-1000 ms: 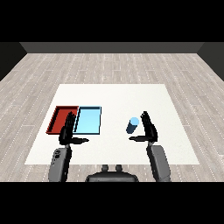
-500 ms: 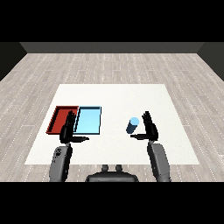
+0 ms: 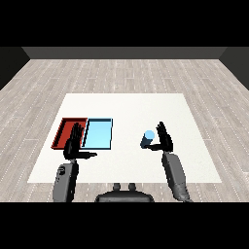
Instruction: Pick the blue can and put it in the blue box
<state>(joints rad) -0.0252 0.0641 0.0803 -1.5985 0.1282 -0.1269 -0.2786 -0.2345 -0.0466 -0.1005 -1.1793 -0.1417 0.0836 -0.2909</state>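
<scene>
The blue can (image 3: 148, 138) stands upright on the white table, right of the trays. My right hand (image 3: 164, 138) is just to its right, fingers straight and raised, thumb reaching under the can's near side; the hand is open. The light blue tray (image 3: 97, 133) lies left of centre with the red tray (image 3: 68, 132) against its left side. Over the near edge of the two trays my left hand (image 3: 74, 145) stands open, fingers up and thumb pointing right.
The white table (image 3: 126, 109) stretches wide behind the trays and the can. Grey wooden floor surrounds it. Both forearms come up from the lower edge.
My right hand has edged left, closer to the blue can. The left hand and the trays have stayed where they were.
</scene>
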